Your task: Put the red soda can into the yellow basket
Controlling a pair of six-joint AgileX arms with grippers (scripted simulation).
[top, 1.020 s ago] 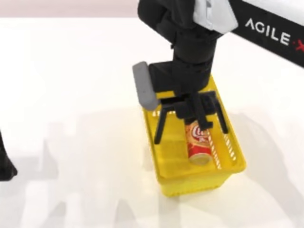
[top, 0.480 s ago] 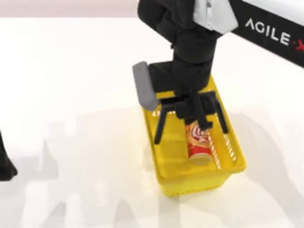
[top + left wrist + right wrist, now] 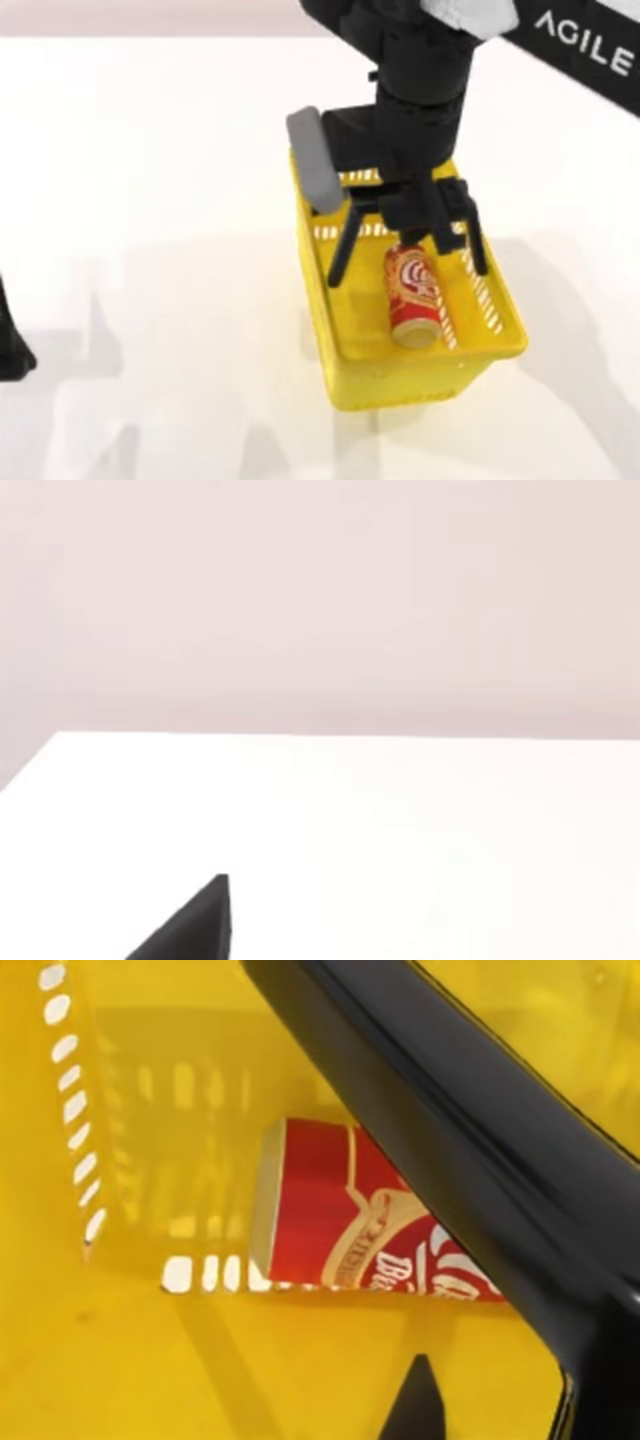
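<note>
Red soda can [image 3: 412, 297], judged light, rigid and slippery, is seen lying in the yellow basket [image 3: 330, 310], released beneath the right pincer [image 3: 405, 235], whose fingers are spread.

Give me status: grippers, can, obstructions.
Right gripper over the yellow basket, fingers apart, holding nothing. Left arm parked at the table's left edge. Red soda can lying on its side inside the basket. Nothing in the way.

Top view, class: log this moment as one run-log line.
red soda can: lying on its side inside yellow basket | right gripper: above can | left arm: parked, table's left edge | task: can in basket
</note>
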